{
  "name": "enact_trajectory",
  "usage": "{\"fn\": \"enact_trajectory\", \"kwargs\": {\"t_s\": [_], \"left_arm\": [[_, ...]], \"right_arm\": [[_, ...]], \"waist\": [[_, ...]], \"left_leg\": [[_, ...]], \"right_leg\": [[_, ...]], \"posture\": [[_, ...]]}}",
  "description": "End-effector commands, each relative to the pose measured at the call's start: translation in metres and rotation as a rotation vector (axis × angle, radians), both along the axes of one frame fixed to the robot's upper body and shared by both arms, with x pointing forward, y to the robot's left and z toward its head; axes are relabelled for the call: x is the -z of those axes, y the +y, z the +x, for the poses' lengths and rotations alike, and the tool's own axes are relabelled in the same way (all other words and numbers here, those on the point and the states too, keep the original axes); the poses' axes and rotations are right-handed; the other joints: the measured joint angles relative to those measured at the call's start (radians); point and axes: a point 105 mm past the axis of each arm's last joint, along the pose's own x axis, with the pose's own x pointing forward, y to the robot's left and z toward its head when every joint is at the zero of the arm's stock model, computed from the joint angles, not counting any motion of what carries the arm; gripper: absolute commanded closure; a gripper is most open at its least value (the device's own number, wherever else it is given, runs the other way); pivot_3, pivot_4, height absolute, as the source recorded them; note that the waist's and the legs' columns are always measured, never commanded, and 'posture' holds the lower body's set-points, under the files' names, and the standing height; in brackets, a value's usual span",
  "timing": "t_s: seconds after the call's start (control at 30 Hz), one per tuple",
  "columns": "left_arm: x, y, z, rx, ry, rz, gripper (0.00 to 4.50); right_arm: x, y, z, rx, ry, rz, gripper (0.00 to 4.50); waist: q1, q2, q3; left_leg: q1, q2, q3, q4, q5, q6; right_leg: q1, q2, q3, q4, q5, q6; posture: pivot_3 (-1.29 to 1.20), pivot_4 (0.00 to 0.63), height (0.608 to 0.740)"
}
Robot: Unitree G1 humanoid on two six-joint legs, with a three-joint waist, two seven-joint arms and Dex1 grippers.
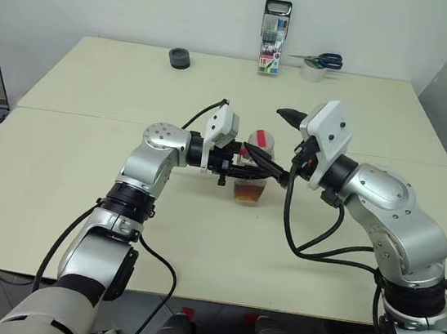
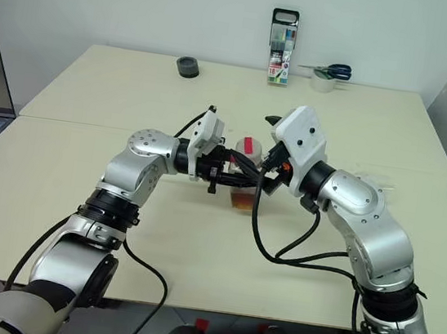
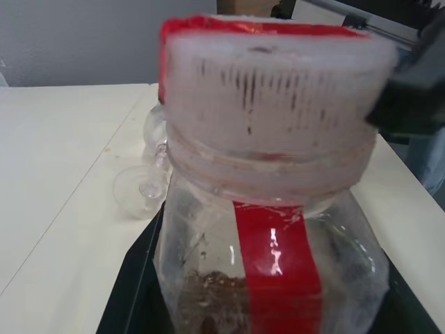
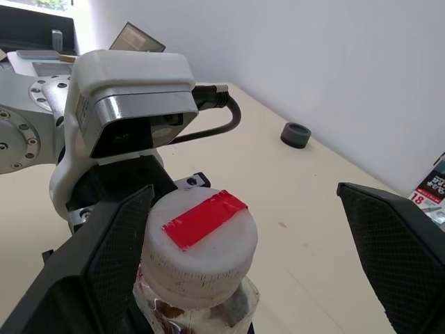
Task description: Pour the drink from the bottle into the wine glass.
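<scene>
Left gripper (image 1: 244, 163) clamped on bottle (image 1: 253, 171) at table (image 1: 94, 84) centre, cap (image 4: 198, 240) on. Right gripper (image 4: 243, 257) spread wide, straddling cap from 3 o'clock. Step: uncapping. Next: close on cap, twist off. Wine glass (image 3: 149, 170) lies well to the right of bottle.
</scene>
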Motion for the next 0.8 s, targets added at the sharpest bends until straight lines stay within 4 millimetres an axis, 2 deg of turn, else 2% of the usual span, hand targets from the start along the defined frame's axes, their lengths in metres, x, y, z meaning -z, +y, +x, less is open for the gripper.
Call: {"fn": "enact_trajectory", "kwargs": {"t_s": [0.03,0.8], "left_arm": [[-0.013,-0.002,-0.003,0.021,-0.059,-0.016,2.79],[-0.01,0.0,-0.005,0.025,-0.055,-0.001,2.79]], "right_arm": [[-0.008,-0.008,-0.001,0.03,-0.027,0.017,0.0],[-0.006,-0.026,-0.004,0.075,0.028,0.055,0.0]], "waist": [[0.0,0.0,0.0],[0.0,0.0,0.0]], "left_leg": [[0.0,0.0,0.0,0.0,0.0,0.0],[0.0,0.0,0.0,0.0,0.0,0.0]], "right_leg": [[0.0,0.0,0.0,0.0,0.0,0.0],[0.0,0.0,0.0,0.0,0.0,0.0]], "posture": [[0.0,0.15,0.74],[0.0,0.15,0.74]]}}
